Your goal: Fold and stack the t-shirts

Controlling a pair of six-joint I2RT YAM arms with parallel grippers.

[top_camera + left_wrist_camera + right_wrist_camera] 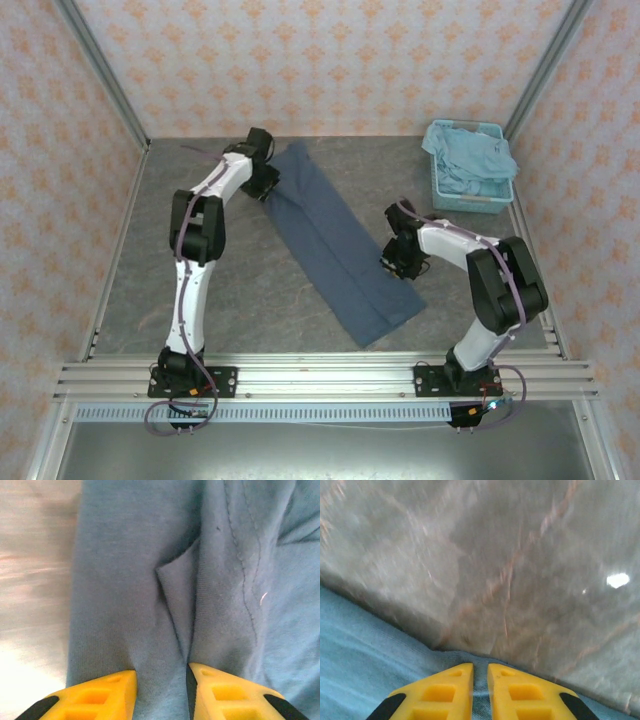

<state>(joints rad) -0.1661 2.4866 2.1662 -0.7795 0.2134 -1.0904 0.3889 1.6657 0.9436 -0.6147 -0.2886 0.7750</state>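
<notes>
Well, the dark blue t-shirt (335,250) lies flat on the worktop (219,285), between my two arms. It is folded into one long strip that runs slantwise, from the far left down to the near right. It looks soft and a bit wrinkly. In the left wrist view I see a seam line and a small pointed flap.

My left hand (266,186) is at the far end of the strip, on its left edge. Its yellow fingers (100,695) are apart over the cloth, letting it go. My right hand (397,262) is toward the near end, on the right edge. Its fingers are almost together, with a thin bit of the shirt's edge squeezed between them. I think I took hold of it this way, one hand toward each end, so I could turn the strip straight without it flopping open.

The pale blue t-shirt (478,160) sits in a heap in the light blue basket (470,204) at the far right corner, well apart from the dark one. It is not yet folded.
</notes>
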